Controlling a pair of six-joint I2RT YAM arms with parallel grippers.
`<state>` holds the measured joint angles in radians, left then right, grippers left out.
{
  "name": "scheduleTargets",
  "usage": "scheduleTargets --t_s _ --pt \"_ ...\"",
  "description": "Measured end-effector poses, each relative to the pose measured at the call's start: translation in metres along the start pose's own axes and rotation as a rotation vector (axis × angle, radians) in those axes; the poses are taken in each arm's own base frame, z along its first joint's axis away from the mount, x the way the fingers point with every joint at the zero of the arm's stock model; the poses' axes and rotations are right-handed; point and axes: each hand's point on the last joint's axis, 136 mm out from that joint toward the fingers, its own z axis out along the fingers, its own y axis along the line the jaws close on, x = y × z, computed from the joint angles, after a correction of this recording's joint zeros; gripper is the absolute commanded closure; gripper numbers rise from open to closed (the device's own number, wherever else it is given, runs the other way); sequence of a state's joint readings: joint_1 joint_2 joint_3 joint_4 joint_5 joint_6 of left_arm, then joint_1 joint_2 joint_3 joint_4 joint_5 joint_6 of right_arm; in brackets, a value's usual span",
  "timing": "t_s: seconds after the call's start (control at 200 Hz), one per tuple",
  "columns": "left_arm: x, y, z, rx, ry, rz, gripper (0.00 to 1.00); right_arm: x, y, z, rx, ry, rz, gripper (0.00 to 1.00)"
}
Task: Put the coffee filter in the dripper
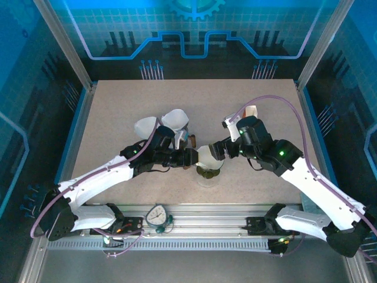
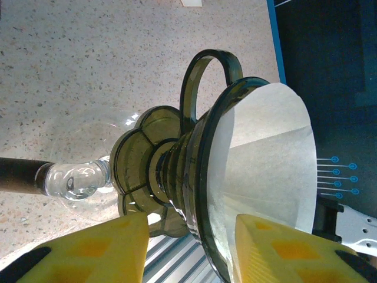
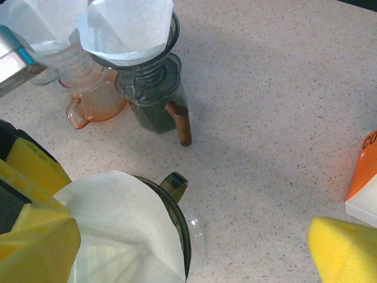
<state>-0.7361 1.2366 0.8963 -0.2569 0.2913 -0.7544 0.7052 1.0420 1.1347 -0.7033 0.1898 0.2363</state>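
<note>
The white coffee filter [image 2: 265,159] sits opened inside the dark green glass dripper [image 2: 203,141], which stands on a clear carafe [image 2: 76,180] at mid-table [image 1: 118,112]. The left gripper [image 2: 191,221] straddles the dripper's rim with jaws parted. The right gripper [image 3: 193,230] hangs above, jaws spread wide, one pad at the filter's edge.

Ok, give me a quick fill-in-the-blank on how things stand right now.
The coffee filter lies inside the dripper, which stands on a clear ___ carafe.
Farther back on the table, ___ other drippers also hold white filters.
The right gripper is ___, not shut.
Missing words: glass; two; open.
</note>
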Motion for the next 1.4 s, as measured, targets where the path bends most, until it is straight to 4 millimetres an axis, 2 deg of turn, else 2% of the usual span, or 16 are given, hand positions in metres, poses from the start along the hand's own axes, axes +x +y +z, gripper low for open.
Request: scheduleTargets --t_s 0.29,0.45,0.57,0.9,1.166,1.266,1.396 --pt "-0.002 0.001 -0.001 -0.007 -0.015 -0.005 0.38 -0.002 0.000 -0.005 -0.010 -0.019 0.015 0.00" --pt "-0.006 -0.003 -0.008 -0.001 -0.044 0.004 0.21 -0.007 0.000 -0.013 -0.015 -0.052 0.019 0.00" --pt "-0.010 -0.005 -0.016 0.004 -0.070 0.007 0.01 -0.012 0.000 -0.020 -0.021 -0.091 0.022 0.00" --pt "-0.028 -0.008 -0.055 -0.015 -0.212 0.025 0.01 -0.019 -0.007 -0.038 -0.011 -0.240 0.039 0.00" --pt "-0.051 -0.003 -0.118 -0.094 -0.462 0.104 0.01 -0.008 -0.019 -0.030 0.041 -0.297 0.068 0.00" --pt "-0.060 0.011 -0.135 -0.151 -0.523 0.093 0.01 0.000 -0.023 -0.027 0.056 -0.304 0.073 0.00" --pt "-0.080 0.049 -0.157 -0.258 -0.603 -0.001 0.01 0.004 -0.026 -0.025 0.070 -0.308 0.082 0.00"
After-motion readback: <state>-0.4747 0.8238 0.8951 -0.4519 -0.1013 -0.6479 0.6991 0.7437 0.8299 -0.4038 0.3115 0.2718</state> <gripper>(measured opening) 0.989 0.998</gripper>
